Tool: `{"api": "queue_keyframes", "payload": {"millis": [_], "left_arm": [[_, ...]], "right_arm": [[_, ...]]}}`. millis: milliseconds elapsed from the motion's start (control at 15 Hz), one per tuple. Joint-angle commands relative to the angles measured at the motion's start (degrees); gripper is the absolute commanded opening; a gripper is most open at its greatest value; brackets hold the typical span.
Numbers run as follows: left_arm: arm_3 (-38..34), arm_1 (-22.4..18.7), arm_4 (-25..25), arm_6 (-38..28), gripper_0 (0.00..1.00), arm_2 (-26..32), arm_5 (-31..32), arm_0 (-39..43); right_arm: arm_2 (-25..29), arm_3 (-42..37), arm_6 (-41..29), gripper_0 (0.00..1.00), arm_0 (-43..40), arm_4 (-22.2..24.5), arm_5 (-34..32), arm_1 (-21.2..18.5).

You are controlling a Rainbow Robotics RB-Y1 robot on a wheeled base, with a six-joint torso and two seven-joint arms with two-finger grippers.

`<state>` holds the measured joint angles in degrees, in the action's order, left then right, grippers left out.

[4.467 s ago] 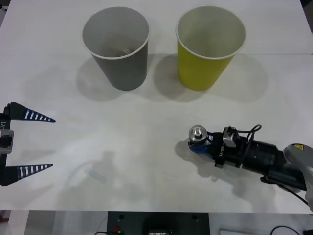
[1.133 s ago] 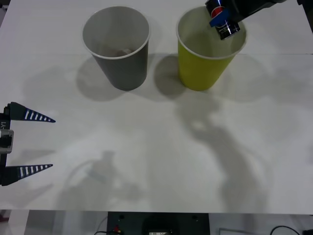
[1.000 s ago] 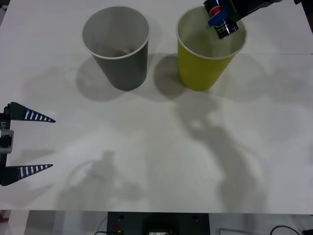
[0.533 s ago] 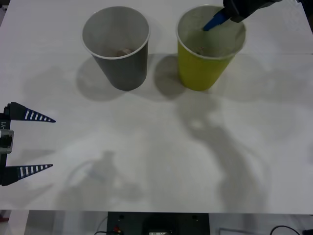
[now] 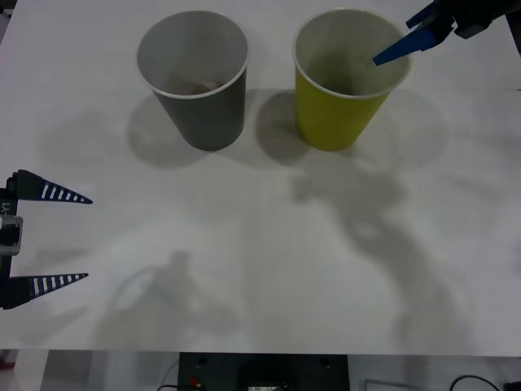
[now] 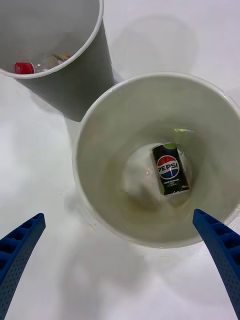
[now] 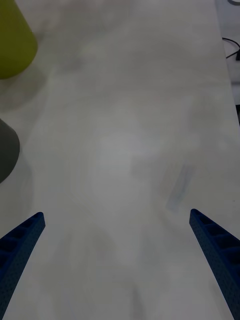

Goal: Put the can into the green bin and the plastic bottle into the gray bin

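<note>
white tabletop (image 5: 260, 244) is filling the front view, matte and pale, with soft grey shadows falling across its right half; a dark strip with cables is showing past its near edge. the green bin (image 5: 350, 77) is standing upright at the far right of the table, and the gray bin (image 5: 193, 77) is standing upright just beside it on the robot's left, the two cups near each other but not touching.

the can (image 6: 170, 169) is lying on its side at the bottom of the green bin, its long axis running along the cup's floor and its round red-white-blue logo facing up toward the camera. which end carries the pull tab is too hard to tell. it is resting against the foot of the cup's pale inner wall.

inside the gray bin, a clear crumpled item with a red cap (image 6: 22, 67) is lying at the bottom.

the right gripper (image 6: 120, 260) is hovering above the green bin's rim with its blue ribbed fingers spread wide and holding nothing. the left gripper (image 5: 49, 238) is waiting at the near left edge of the table, its fingers also spread apart and empty, well apart from both cups.
</note>
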<state>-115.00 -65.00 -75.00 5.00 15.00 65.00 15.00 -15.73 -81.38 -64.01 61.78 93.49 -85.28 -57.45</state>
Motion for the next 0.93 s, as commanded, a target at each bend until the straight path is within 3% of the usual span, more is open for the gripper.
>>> {"api": "queue_keyframes", "payload": {"millis": [67, 333, 600, 933], "left_arm": [[0.0, 0.0, 0.0, 0.0, 1.0, 0.0, 0.0, 0.0], [0.0, 0.0, 0.0, 0.0, 1.0, 0.0, 0.0, 0.0], [0.0, 0.0, 0.0, 0.0, 1.0, 0.0, 0.0, 0.0], [0.0, 0.0, 0.0, 0.0, 1.0, 0.0, 0.0, 0.0]], "right_arm": [[7.7, -9.3, 1.2, 1.0, -9.7, -2.8, -0.5, -2.2], [18.4, -21.5, 6.3, 1.0, -23.9, -3.8, -0.5, -3.0], [25.2, -23.4, 19.6, 1.0, -34.7, -9.2, -0.5, -3.0], [32.1, -27.1, 31.0, 1.0, -46.7, -11.8, -0.5, -3.0]]}}
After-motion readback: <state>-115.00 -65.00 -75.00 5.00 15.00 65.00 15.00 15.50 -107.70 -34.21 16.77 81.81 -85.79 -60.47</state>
